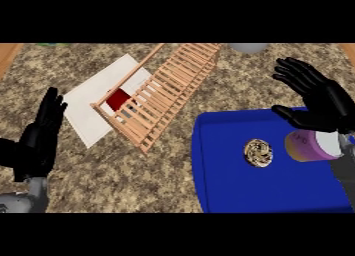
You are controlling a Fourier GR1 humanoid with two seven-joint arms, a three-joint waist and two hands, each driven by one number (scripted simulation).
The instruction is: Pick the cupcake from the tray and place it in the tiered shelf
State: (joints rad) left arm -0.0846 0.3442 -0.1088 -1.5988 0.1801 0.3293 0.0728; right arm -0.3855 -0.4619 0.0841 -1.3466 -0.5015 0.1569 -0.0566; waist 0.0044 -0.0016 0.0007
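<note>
one blue tray (232, 192), one cupcake (259, 153), one purple cylinder (307, 148), one wooden tiered shelf (171, 86) and one white sheet (90, 107).

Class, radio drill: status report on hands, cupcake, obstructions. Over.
Left hand open, resting at left. Right hand open over far edge of blue tray. Cupcake on tray, untouched. Purple container to its right, near right hand.
</note>
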